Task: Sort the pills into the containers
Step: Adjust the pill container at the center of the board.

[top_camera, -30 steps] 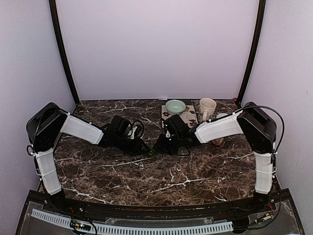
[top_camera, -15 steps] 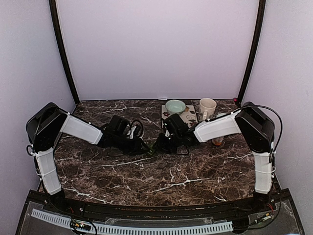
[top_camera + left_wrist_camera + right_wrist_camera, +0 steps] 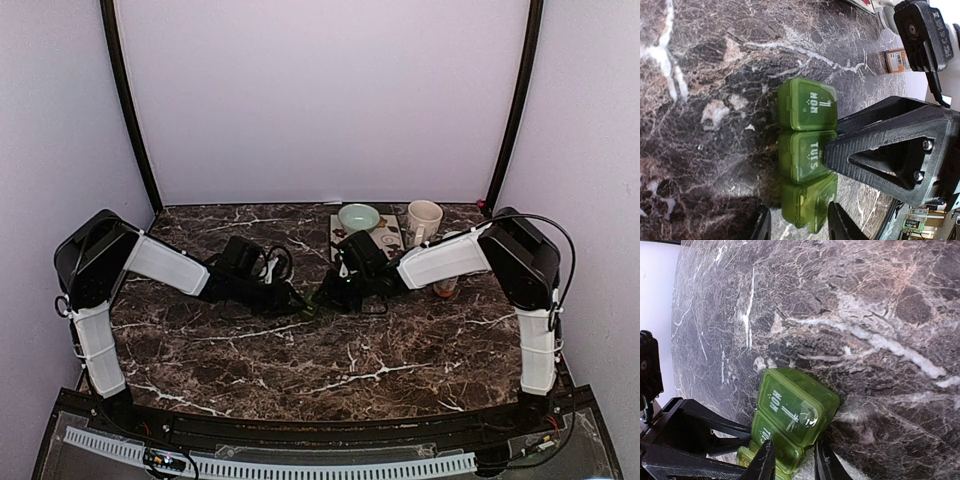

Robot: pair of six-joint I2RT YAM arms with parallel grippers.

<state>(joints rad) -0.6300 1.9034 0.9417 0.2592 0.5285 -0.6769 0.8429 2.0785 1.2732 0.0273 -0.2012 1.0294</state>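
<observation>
The container, a green pill box (image 3: pixel 807 145) with lids marked MON and TUE, lies on the marble mid-table (image 3: pixel 309 304). My left gripper (image 3: pixel 797 227) is open and straddles its unmarked end compartment, with a gap at one finger. My right gripper (image 3: pixel 792 460) meets it from the other side. One of its fingers (image 3: pixel 765 460) is over the TUE lid and the other is against the box's side wall. Whether they pinch it does not show. In the left wrist view the right gripper's black finger (image 3: pixel 890 145) covers the edge of the TUE lid. No pills are in view.
A pale green bowl (image 3: pixel 358 216) and a cream mug (image 3: pixel 424 220) stand at the back right, by a patterned mat (image 3: pixel 385 238). An amber bottle (image 3: pixel 896 60) sits behind the right arm (image 3: pixel 447 289). Pale walls frame the table's back.
The right arm has edged a little left and away toward the box. The left arm and the box have barely moved.
</observation>
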